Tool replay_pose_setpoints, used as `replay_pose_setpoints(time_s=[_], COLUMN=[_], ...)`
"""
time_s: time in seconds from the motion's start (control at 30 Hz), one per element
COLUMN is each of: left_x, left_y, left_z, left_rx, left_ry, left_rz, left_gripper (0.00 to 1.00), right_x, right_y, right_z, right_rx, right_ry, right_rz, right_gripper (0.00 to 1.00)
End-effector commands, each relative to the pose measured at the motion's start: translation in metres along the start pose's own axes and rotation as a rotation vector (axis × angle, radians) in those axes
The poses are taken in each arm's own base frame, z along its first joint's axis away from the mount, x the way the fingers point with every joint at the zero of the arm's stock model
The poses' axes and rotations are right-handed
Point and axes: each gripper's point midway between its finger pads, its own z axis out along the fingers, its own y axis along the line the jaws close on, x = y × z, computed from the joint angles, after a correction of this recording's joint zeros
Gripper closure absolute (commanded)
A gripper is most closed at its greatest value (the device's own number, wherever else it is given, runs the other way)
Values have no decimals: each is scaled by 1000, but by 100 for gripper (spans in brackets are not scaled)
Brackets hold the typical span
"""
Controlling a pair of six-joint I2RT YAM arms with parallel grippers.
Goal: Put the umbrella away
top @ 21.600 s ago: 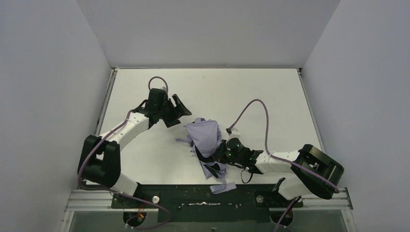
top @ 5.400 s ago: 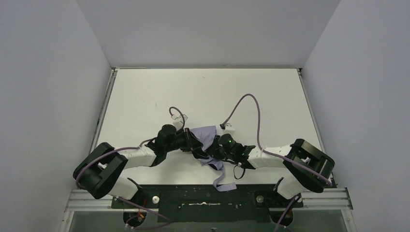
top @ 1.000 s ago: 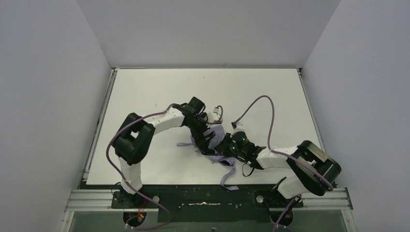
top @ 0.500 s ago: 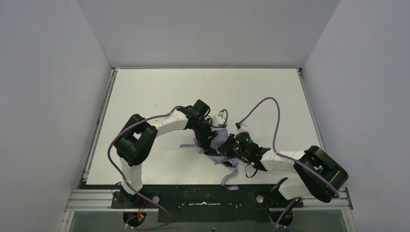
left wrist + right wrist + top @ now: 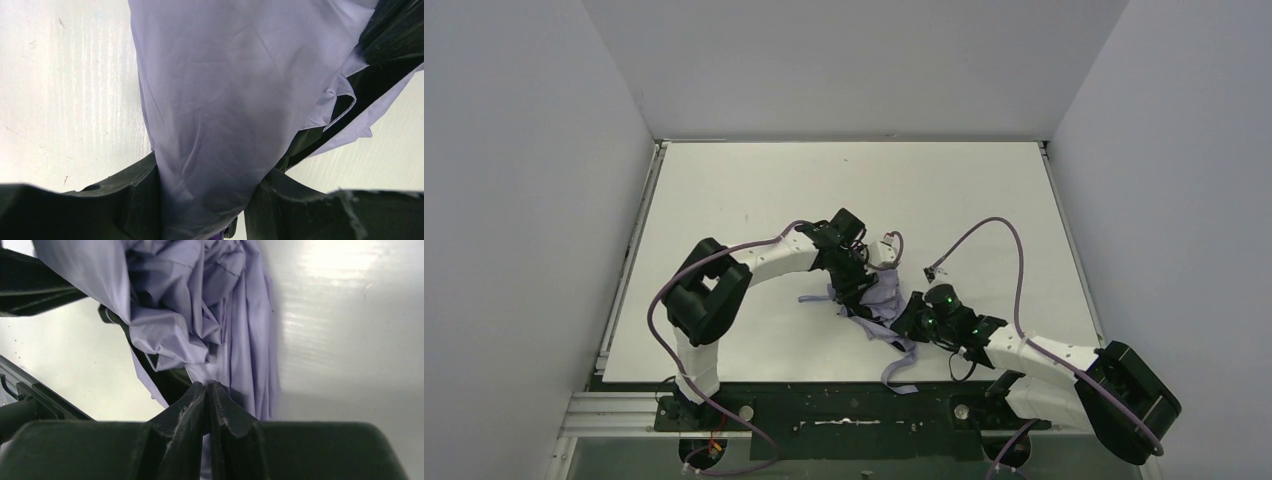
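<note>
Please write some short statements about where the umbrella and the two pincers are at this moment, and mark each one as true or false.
1. The umbrella lies on the white table, between the two arms. True.
2. The left pincer hangs open, clear of the umbrella. False: a bundle of canopy fabric sits between its fingers.
3. The canopy's outer side is red. False: it is lavender, with black inside.
4. The right pincer's jaws are almost together, right at the fabric. True.
5. A lavender strap trails toward the near table edge. True.
</note>
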Motion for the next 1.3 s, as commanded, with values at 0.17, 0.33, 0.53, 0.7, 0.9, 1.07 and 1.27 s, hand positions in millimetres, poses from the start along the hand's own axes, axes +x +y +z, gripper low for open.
replay_pose_setpoints(time_s=[0.17, 0.33, 0.53, 0.7, 0.9, 1.07, 1.27], left_x=[0, -3, -1, -4, -4, -3, -14], left_y=[28, 32, 33, 31, 32, 28, 30], left_z=[0, 0, -2, -3, 2, 8, 12], left_rx=[-127, -164, -213, -280, -397, -492, -617], left_ry=[60, 72, 91, 79, 132, 141, 124], left_rz=[84, 147, 206, 275, 388, 480, 599], left_gripper=[100, 100, 100, 100, 100, 100, 100], right_x=[44, 45, -22, -90, -178, -238, -235], right_y=[-17, -18, 4, 5, -5, -10, 6], right_z=[-16, -40, -80, -98, -103, -101, -70], right_rx=[51, 97, 114, 207, 250, 193, -15], right_ry=[199, 216, -31, -188, -371, -522, -185], right_rz=[15, -7, -58, -109, -87, -138, -409], right_gripper=[88, 85, 67, 56, 45, 43, 25])
